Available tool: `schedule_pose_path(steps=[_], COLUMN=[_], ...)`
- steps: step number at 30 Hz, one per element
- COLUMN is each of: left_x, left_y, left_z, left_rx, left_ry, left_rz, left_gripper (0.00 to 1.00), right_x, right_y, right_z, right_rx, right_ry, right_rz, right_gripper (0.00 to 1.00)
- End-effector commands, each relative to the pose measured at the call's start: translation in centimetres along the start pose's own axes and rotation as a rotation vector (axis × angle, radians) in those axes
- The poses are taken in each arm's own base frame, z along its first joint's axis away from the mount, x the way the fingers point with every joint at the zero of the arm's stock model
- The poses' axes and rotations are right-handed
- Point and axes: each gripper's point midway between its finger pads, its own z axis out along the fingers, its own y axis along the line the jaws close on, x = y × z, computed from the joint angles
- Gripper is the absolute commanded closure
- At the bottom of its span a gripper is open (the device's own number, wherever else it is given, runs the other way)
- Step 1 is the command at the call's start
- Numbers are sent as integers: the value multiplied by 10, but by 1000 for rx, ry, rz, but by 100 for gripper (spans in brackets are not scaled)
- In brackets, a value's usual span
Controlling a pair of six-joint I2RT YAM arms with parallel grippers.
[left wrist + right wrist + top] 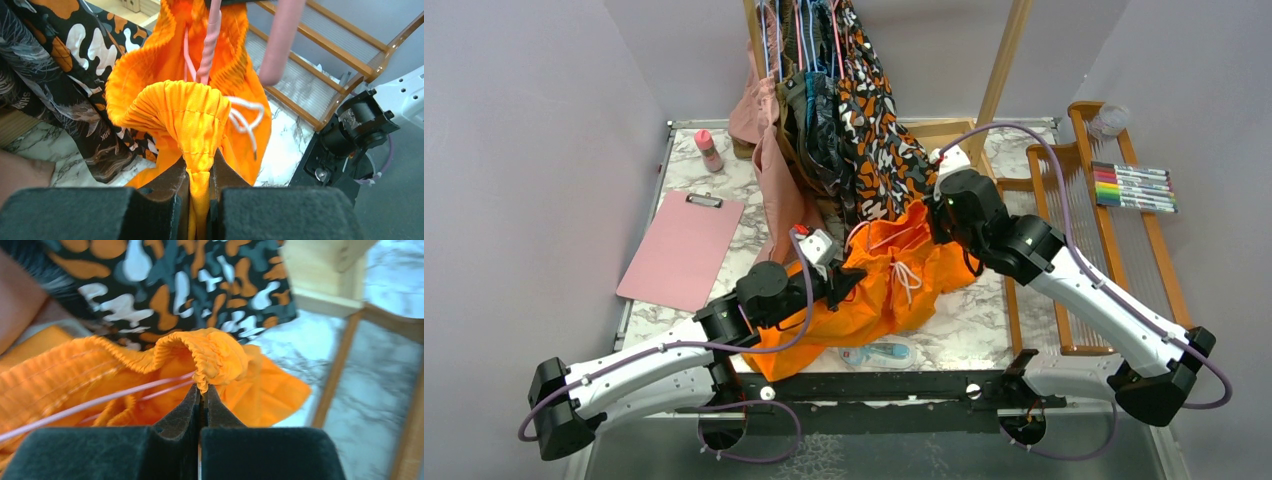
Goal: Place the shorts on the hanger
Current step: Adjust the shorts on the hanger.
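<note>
The shorts (894, 285), bunched over the middle of the marbled table (969, 325), waistband lifted, legs trailing down toward the near edge. Threaded inside the waistband, the hanger (209, 45): twisted pink neck rising through the gathered opening in the left wrist view, thin wire running out of the fabric just beside the jaws in the right wrist view.

Pinched at two points. Left gripper (200, 167) pressed together on a fold of the elastic waistband, right gripper (202, 392) clamped shut on another fold of the same band, white drawstring (245, 117) hanging loose between.

Long axis of the waistband stretched from the left gripper, nearer the near edge, up and across to the right gripper, nearer the far edge and close under the patterned garment (879, 150) on the rack. Shorts thus lying directly between the two sets of fingers, touching both, neither arm the nearer.

Judged the hinge of the coming move: the line between the two grips set against the line of the hanger wire — with the neck seemingly closer to the left grip. Impossible to tell from these views whether the wire shoulders sit fully inside the band.

Off to the sides, a pink clipboard (682, 250) by the left edge and a row of markers (1136, 187) on a wooden frame (1114, 260) along the right edge.
</note>
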Motion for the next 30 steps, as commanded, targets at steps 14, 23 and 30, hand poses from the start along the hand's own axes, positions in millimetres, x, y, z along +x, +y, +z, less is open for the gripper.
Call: schedule_pose_path(steps=[14,23,30], left_x=[-67,-54,-60], left_y=[-21,-22,-17], left_z=[-26,-3,14], left_rx=[71,75,39], left_ry=[-113,-71,-102], left_rz=[19,9,16], left_gripper=[100,100,100], right_x=[-25,-26,-15], right_y=[-38,2,32], right_z=[-6,-7,-15], right_rx=[204,-6,-125], right_ry=[-24,24,96], right_rz=[-103,-46,-12], right_gripper=[99,99,99])
